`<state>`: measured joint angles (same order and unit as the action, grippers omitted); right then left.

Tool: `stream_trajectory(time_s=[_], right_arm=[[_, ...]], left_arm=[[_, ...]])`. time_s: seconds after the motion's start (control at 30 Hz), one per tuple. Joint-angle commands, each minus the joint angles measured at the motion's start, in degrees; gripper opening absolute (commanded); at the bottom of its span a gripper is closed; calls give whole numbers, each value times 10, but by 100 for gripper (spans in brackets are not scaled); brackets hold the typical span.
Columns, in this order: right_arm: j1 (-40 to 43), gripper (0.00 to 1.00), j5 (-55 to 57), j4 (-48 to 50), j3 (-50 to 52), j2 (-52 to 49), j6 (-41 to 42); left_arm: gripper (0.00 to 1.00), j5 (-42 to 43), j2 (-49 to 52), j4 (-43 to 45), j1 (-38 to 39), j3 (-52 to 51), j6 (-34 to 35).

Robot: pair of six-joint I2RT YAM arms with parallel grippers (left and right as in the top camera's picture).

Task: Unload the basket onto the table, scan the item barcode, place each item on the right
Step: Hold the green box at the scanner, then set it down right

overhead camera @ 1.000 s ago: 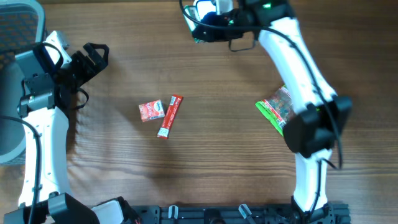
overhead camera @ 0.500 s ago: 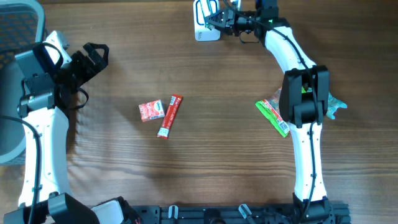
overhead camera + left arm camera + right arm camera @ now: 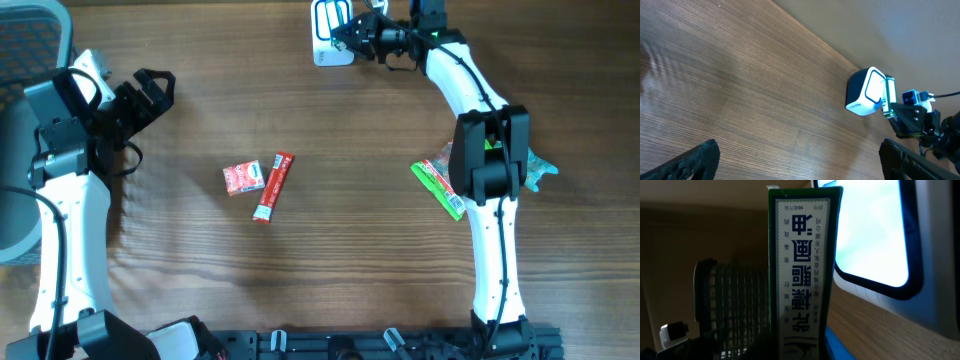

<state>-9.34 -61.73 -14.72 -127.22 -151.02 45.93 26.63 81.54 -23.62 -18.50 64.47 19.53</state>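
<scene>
The right end effector [image 3: 352,32] was closed on a small green box [image 3: 889,94] with white printed sides, and it held the box upright just beside the lit window of the white scanner [image 3: 866,92] at the far edge of the counter [image 3: 360,250]. Whether box and scanner touched, I cannot tell. The left end effector [image 3: 150,92] stood fully open (nothing was between its fingers) near the left edge. A red packet [image 3: 243,178], a red stick [image 3: 272,186] and a green packet [image 3: 440,185] lay on the counter.
</scene>
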Motion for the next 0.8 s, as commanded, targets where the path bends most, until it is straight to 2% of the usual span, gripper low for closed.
stream_trajectory(time_s=[0.0,0.1,0.13,0.2,0.27,0.33,0.37,0.4,0.43,0.57,0.77], right_arm=[[-1,12,13,-70,-6,76,-71],[1,12,14,-238,-6,179,-222],[2,13,43,-350,-6,228,-315],[8,13,118,-465,-6,261,-386],[16,10,276,-610,-6,278,-432],[17,10,420,-703,-5,277,-417],[17,10,508,-745,-1,277,-385],[17,9,598,-775,4,277,-343],[17,10,632,-775,18,279,-332],[17,13,645,-775,81,279,-307],[19,14,758,-776,243,284,-228]], left_arm=[[100,3,0,2,-2,2,-13],[100,3,0,2,-2,2,-13],[100,3,0,2,-2,2,-13],[100,3,0,2,-2,2,-13],[100,3,0,2,-2,2,-13],[100,3,0,2,-2,2,-13],[100,3,0,2,-1,2,-13],[100,3,0,2,-2,2,-13],[100,3,0,2,-2,2,-13],[100,3,0,2,-2,2,-13],[100,3,0,2,-2,2,-13]])
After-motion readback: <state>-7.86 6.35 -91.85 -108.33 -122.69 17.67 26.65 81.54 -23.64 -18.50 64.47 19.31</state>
